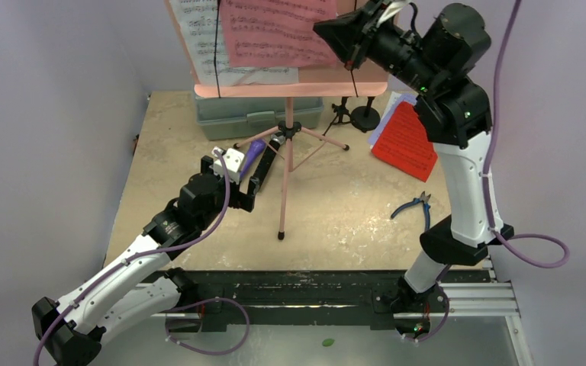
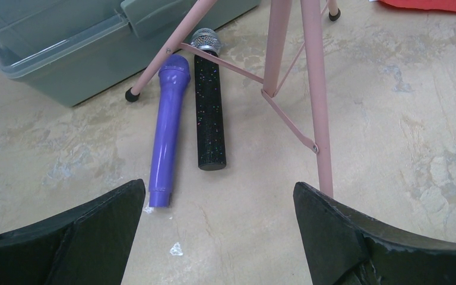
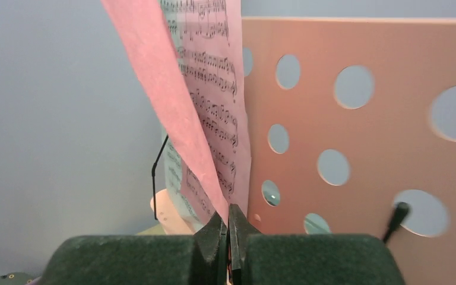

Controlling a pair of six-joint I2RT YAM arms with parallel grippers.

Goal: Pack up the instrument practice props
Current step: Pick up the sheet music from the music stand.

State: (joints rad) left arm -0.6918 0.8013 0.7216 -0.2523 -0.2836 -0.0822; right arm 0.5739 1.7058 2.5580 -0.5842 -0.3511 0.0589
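The pink tripod [image 1: 284, 183] stands mid-table, its perforated tray [image 3: 392, 136] holding a pink sheet-music page [image 1: 275, 34] and a white one [image 1: 202, 38]. My right gripper [image 3: 227, 217] is raised at the tray's right side, shut on the pink page's [image 3: 154, 77] edge. A red page [image 1: 406, 141] lies on the table to the right. The purple microphone [image 2: 167, 136] and the black silver-headed microphone [image 2: 209, 107] lie side by side under the tripod legs. My left gripper [image 2: 219, 196] hovers open just short of them, holding nothing. Small black mic mounts [image 1: 360, 116] stand behind the tripod.
A grey-green plastic case [image 1: 255, 114] sits shut at the back behind the tripod, close to the microphones' heads. Blue-handled pliers [image 1: 416, 206] lie near my right arm's base. One tripod leg [image 2: 317, 107] runs down beside my left gripper's right finger.
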